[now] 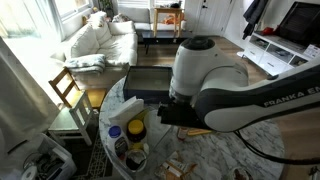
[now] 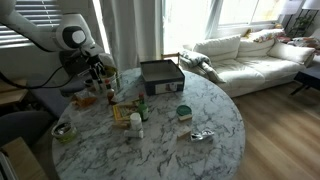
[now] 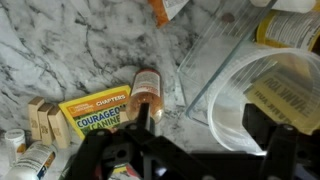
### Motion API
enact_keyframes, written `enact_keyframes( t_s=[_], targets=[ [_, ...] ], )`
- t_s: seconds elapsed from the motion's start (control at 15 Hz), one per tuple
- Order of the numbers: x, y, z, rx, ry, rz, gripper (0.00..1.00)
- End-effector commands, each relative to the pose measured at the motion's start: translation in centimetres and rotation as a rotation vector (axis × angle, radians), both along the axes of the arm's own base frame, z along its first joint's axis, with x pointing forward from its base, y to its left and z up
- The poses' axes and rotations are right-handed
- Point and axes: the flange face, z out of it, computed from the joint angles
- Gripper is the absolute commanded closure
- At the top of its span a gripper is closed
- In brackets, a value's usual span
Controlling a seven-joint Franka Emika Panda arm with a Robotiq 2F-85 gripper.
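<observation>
Finding 1, position: the gripper (image 2: 97,72) hangs over a crowded cluster of items at about 10 o'clock on the round marble tabletop (image 2: 205,115). Whether it touches anything cannot be told from either exterior view.

Finding 2, fingers: in the wrist view the fingers (image 3: 282,152) stand wide apart with nothing between them. No item is held.

Finding 3, nearest item: a small amber bottle (image 3: 147,86) sits on the marble at 10 o'clock from the gap between the fingers. It appears to stand upright, though the angle leaves this uncertain.

Finding 4, neighbours:
- A yellow book (image 3: 97,108) lies just beside the bottle at 8 o'clock, touching or nearly so.
- A clear plastic tub (image 3: 255,95) stands near it at 3 o'clock.
- Small wooden blocks (image 3: 45,120) and a white bottle (image 3: 30,160) sit further out at 8 o'clock.
- A black case (image 2: 160,75) rests well apart, towards the tabletop's 12 o'clock.

Risk assessment, as judgement only:
- The cluster is tight, so a descent with the fingers this wide could land one on the yellow book or clip the rim of the tub and push either aside.
- If the bottle does stand upright, a glancing contact may tip it over and set it rolling on the smooth marble towards the nearby edge.
- Glass and a round body suggest a slippery hold if the closing is off-centre
</observation>
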Motion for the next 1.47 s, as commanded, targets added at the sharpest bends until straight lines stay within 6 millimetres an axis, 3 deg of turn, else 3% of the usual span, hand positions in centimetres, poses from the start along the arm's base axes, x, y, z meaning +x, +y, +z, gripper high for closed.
enact_keyframes(
  t_s=[0.0, 0.6, 1.13, 1.4],
  targets=[
    [1.2, 0.6, -0.8, -0.012, -0.022, -0.025, 0.30],
    [1.7, 1.1, -1.3, -0.012, -0.022, -0.052, 1.00],
    [2.2, 0.8, 0.3, 0.002, -0.069, -0.091, 0.99],
    [1.5, -0.1, 1.8, 0.030, -0.066, -0.117, 0.99]
  ],
)
